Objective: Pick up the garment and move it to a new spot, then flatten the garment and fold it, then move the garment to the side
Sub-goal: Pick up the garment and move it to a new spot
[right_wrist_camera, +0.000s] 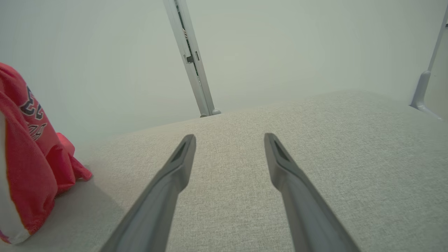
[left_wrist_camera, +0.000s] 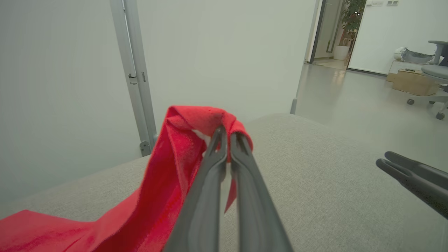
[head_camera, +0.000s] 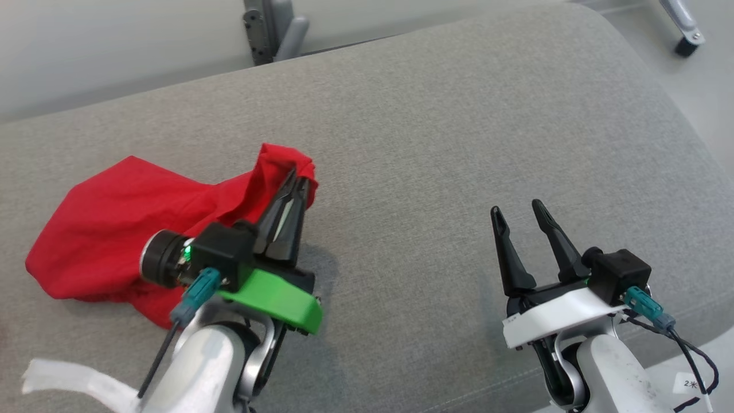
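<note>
Farthest left lies the garment (head_camera: 114, 223), red, its bulk crumpled on the grey cushion (head_camera: 436, 132). From that heap a band of cloth rises rightward to a bunched fold, and that fold is what my left claw (head_camera: 299, 175) grips. Both fingers are clenched tight together with the cloth pinched at their tips. In the left wrist view the fold drapes over the fingertips and the rest hangs down and away to the left. So part of the garment is off the cushion and most of it rests there.

The relation that matters is this. The garment's long axis runs across the cushion from the heap on the left to my pinch on the right, so everything I am not holding trails to the left of the claw. To the right of the pinch there is bare cushion, which I judge to be the natural new spot. A pull that way would draw the cloth out along its own length, not bunch it.

Further right, well apart from the cloth, my right claw (head_camera: 516, 207) hovers low over the cushion. Its fingers are spread wide and hold nothing. Its wrist view shows the garment off at the left edge, dark print on it. The left arm is the one at the garment; the right would have to cross the bare stretch to reach it.
</note>
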Tool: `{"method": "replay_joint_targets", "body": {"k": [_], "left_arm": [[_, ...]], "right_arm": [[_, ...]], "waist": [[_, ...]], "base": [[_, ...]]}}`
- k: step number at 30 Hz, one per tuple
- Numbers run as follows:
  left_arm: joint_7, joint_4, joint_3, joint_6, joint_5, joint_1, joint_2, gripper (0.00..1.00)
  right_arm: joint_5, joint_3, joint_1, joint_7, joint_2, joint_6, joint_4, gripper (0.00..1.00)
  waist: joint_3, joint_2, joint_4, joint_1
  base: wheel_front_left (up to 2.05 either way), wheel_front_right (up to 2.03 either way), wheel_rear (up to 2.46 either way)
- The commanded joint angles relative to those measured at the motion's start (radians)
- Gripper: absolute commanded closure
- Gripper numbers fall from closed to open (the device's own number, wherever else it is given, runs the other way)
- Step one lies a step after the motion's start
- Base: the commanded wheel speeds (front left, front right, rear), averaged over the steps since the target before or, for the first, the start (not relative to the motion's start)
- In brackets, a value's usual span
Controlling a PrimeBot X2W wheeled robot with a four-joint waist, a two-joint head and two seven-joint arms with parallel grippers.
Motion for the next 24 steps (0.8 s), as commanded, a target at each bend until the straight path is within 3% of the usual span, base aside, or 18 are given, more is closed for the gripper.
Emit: {"method": "replay_joint_targets", "body": {"k": [1, 8, 15, 18, 24], "left_arm": [[0.0, 0.041, -0.029, -0.024, 0.016, -0.059, -0.019, 1.0], [0.012, 0.248, -0.134, -0.096, 0.002, -0.192, -0.09, 1.0], [-0.017, 0.442, -0.184, -0.125, -0.036, -0.245, -0.117, 1.0], [-0.037, 0.498, -0.201, -0.13, -0.047, -0.271, -0.123, 0.0], [-0.108, 0.547, -0.219, -0.124, -0.065, -0.275, -0.13, 0.0]], "right_arm": [[0.017, 0.001, -0.019, -0.007, 0.001, 0.0, 0.003, 0.0], [0.065, -0.009, -0.042, -0.01, 0.002, 0.0, 0.0, 0.0], [0.081, -0.019, -0.05, -0.01, 0.001, 0.0, -0.007, 0.0], [0.075, -0.034, -0.055, -0.01, 0.001, 0.0, -0.01, 0.0], [0.046, -0.051, -0.058, -0.01, 0.0, 0.0, 0.0, 0.0]], "waist": [[0.099, -0.0001, -0.13, 0.0], [0.174, -0.0001, -0.197, 0.0], [0.2, -0.0001, -0.196, 0.0], [0.202, -0.0001, -0.165, 0.0], [0.163, -0.0001, -0.093, 0.0]], "base": [[0.0, 0.0, 0.0], [0.0, 0.0, 0.0], [0.0, 0.0, 0.0], [0.0, 0.0, 0.0], [0.0, 0.0, 0.0]]}}
